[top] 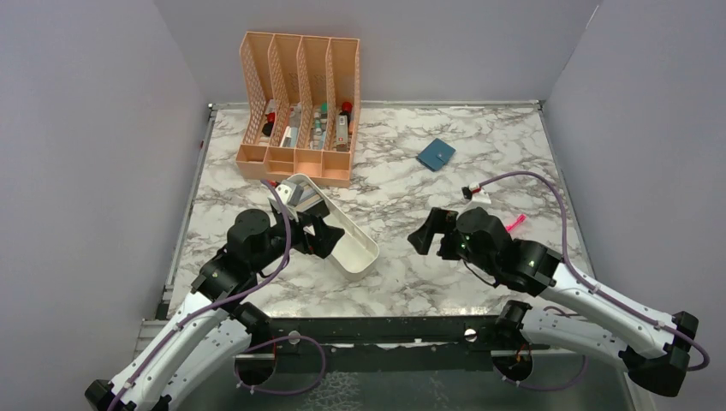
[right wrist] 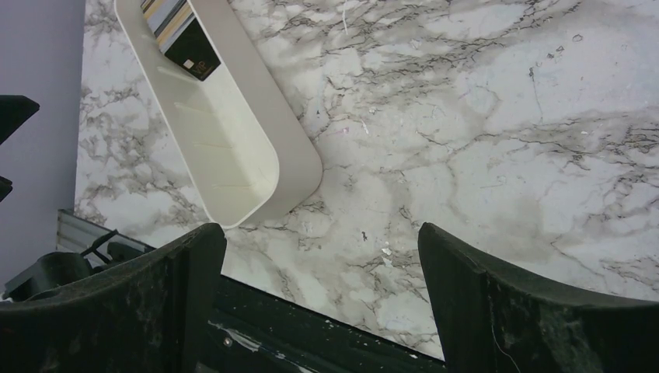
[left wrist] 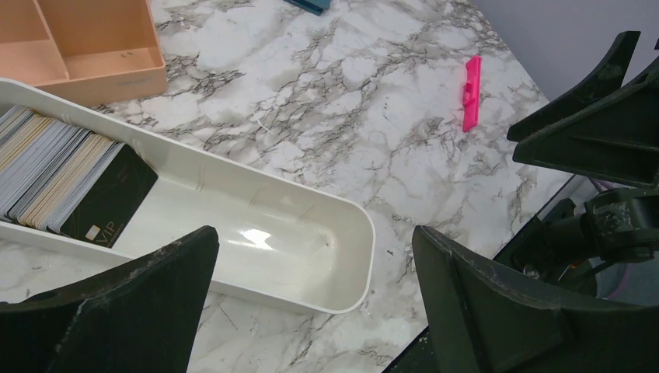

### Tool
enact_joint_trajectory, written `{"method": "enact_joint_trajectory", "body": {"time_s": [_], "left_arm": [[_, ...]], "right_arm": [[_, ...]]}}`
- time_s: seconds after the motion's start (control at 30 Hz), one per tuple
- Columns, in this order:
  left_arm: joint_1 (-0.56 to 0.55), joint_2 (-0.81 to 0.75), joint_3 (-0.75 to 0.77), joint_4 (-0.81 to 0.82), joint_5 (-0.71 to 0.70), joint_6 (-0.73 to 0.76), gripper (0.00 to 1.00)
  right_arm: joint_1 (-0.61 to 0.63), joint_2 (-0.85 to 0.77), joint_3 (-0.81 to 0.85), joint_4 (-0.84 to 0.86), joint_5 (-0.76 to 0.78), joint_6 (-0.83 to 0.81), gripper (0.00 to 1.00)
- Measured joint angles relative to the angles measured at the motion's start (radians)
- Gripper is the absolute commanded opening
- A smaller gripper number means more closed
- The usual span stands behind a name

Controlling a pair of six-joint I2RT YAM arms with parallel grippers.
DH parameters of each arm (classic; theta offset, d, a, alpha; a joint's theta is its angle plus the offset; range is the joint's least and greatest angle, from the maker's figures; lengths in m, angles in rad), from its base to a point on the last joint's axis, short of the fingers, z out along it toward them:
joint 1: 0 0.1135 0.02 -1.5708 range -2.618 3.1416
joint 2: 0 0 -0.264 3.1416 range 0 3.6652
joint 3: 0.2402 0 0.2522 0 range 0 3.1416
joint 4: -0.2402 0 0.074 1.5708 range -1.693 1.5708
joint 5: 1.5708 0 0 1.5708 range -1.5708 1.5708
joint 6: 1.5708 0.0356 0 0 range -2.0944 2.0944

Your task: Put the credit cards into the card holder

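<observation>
The top view alone shows the whole layout: one card holder (top: 437, 154), teal, lies flat on the bench (top: 402, 184) toward the far side, well apart from the tray (top: 353, 242) and from both arms. In the left wrist view only its corner (left wrist: 308, 5) shows at the top edge; the right wrist view does not show it.

The credit cards (left wrist: 54, 175) are read best from the left wrist – a leaning row packed on edge in the far end of the one long white tray, too tightly stacked to count, with a single black card (left wrist: 113, 198) marked VIP at the front. The right wrist view catches only that end of the row (right wrist: 180, 31).

One peach four-slot organizer (top: 300, 94) stands at the far left, holding small bottles. One pink strip (left wrist: 471, 92) lies on the marble to the right.

The left jaws stand wide and empty high above the tray. The right jaws – equally wide, holding nothing – hang over bare marble beside the tray's rounded end (right wrist: 268, 167).
</observation>
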Motion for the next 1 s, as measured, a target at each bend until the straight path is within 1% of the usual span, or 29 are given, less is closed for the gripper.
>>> {"method": "enact_joint_trajectory", "body": {"time_s": [0.33, 0.6, 0.67, 0.73, 0.8, 0.83, 0.93, 1.0], "left_arm": [[0.0, 0.0, 0.0, 0.0, 0.0, 0.0, 0.99], [0.0, -0.003, 0.0, -0.004, -0.012, 0.0, 0.99], [0.0, 0.0, 0.0, -0.009, -0.016, 0.0, 0.99], [0.0, 0.001, 0.0, -0.014, -0.019, 0.0, 0.99], [0.0, 0.001, 0.0, -0.018, -0.023, 0.0, 0.99], [0.0, 0.001, 0.0, -0.019, -0.026, -0.001, 0.99], [0.0, 0.001, 0.0, -0.023, -0.033, -0.001, 0.99], [0.0, 0.001, 0.0, -0.023, -0.037, -0.001, 0.99]], "right_arm": [[0.0, 0.013, -0.006, 0.016, 0.049, 0.0, 1.0], [0.0, 0.182, 0.006, 0.045, 0.24, -0.034, 1.0], [-0.003, 0.211, 0.006, 0.077, 0.283, -0.071, 0.98], [-0.031, 0.234, 0.003, 0.145, 0.298, -0.127, 0.95], [-0.09, 0.261, 0.003, 0.206, 0.294, -0.172, 0.92], [-0.132, 0.28, 0.003, 0.238, 0.288, -0.19, 0.88], [-0.267, 0.373, 0.018, 0.311, 0.251, -0.253, 0.69], [-0.334, 0.457, 0.049, 0.335, 0.234, -0.286, 0.62]]}}
